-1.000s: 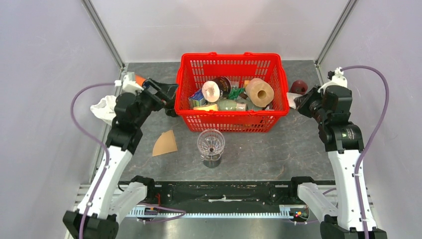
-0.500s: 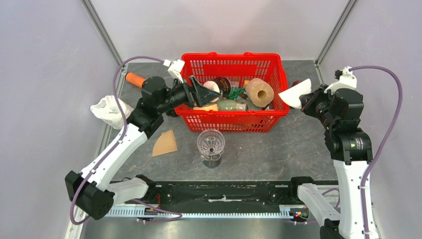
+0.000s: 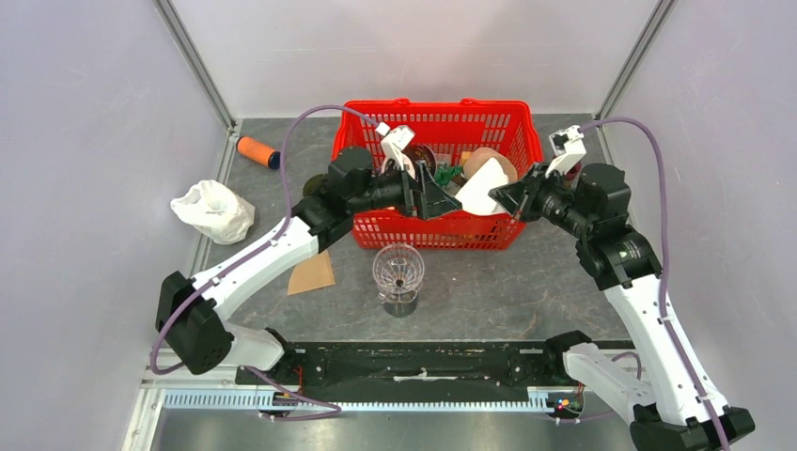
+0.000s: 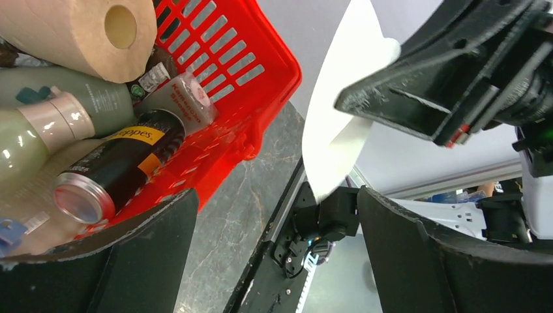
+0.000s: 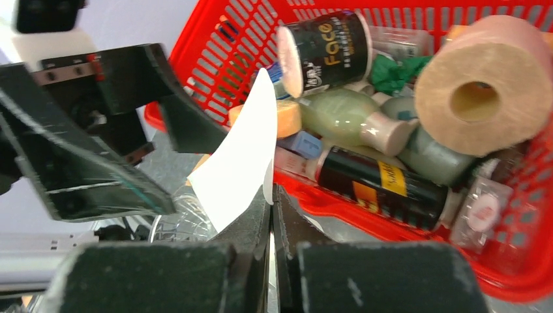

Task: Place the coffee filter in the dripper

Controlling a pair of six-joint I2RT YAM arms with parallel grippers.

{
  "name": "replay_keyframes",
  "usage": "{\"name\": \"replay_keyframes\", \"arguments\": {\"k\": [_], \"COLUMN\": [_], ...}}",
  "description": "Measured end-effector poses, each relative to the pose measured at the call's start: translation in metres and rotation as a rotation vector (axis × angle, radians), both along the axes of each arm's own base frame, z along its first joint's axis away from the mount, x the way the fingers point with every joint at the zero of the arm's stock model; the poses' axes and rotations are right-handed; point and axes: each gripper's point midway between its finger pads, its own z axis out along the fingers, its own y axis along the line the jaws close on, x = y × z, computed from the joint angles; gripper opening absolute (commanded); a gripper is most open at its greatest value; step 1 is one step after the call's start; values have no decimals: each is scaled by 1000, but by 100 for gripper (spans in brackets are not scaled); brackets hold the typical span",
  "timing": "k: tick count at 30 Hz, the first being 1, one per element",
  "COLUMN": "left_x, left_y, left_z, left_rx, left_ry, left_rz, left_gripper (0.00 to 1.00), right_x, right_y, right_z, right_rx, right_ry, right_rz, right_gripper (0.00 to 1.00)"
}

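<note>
A grey surface (image 3: 545, 272) is seen under everything. At its far side a red basket (image 3: 437, 231) is set, and it is filled with many things: a thick paper roll (image 5: 492, 91), a black can (image 5: 326, 49) and some pale bottles (image 5: 345, 120) are packed close together in it. Out to the left of the basket, a white bag (image 3: 212, 209) and an orange roll (image 3: 256, 151) are laid on the surface, well apart from the rest. The clear dripper (image 3: 398, 271) is stood upright on the surface just in front of the basket, and nothing is seen in it. A brown paper piece (image 3: 312, 272) is laid flat to the left of the dripper. The white coffee filter (image 3: 479, 191) is held up in the air over the front of the basket, above and to the right of the dripper. It is pinched by its edge in the right claw (image 5: 270, 212), which is clenched tight on it. The left claw (image 4: 274, 261) is spread wide and nothing is gripped in it. It is pointed at the filter and is just beside it; whether the paper is touched by it cannot be told.
</note>
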Motion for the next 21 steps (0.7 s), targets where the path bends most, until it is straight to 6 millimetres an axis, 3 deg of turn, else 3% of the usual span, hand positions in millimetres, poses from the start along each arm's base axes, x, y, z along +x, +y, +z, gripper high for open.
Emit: {"name": "replay_keyframes", "arguments": {"k": [2, 12, 14, 16, 18, 20, 21], "left_x": [1, 14, 14, 15, 14, 13, 13], "left_y": [-7, -22, -23, -25, -27, -28, -29], "left_z": [-7, -17, -15, -12, -9, -7, -7], "left_rx": [7, -1, -13, -29, -44, -53, -55], "left_ry": [11, 36, 39, 36, 41, 41, 39], "left_rz": [-5, 24, 23, 17, 11, 1, -2], "left_gripper": [97, 56, 47, 26, 5, 2, 2], "right_x": [-1, 1, 2, 3, 4, 5, 6], "right_y": [12, 49, 51, 52, 54, 55, 55], "right_z": [0, 6, 6, 6, 6, 5, 3], "right_rx": [8, 21, 18, 18, 17, 14, 10], "right_ry": [-17, -74, -79, -86, -88, -84, -81], "right_rz": [38, 126, 120, 116, 115, 110, 102], "right_gripper": [7, 7, 8, 11, 20, 35, 49]}}
